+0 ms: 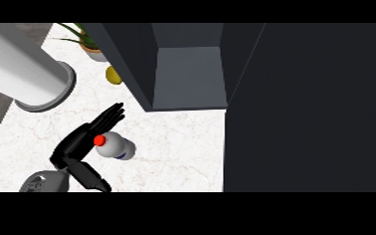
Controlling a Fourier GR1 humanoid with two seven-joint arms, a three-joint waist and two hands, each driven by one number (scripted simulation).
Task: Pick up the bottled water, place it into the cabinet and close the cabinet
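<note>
So the cabinet (187, 74) takes up most of the view, dark, with its door (301, 109) swung open on the right so the grey inside is exposed and ready to take something. On the far left there's a big white cylinder (33, 77) standing on the marble counter (183, 144), and a potted plant (89, 45) plus a small yellow thing (114, 74) tucked beside the cabinet's left wall, out of the way. The bottle (115, 147), white with a red cap, stands near the left, just in front of the cabinet opening. The left hand (92, 129) is right up against its left side, fingers straight and spread, not wrapped round it yet. My guess is it's lining up for the grab. Right hand doesn't show at all.
</note>
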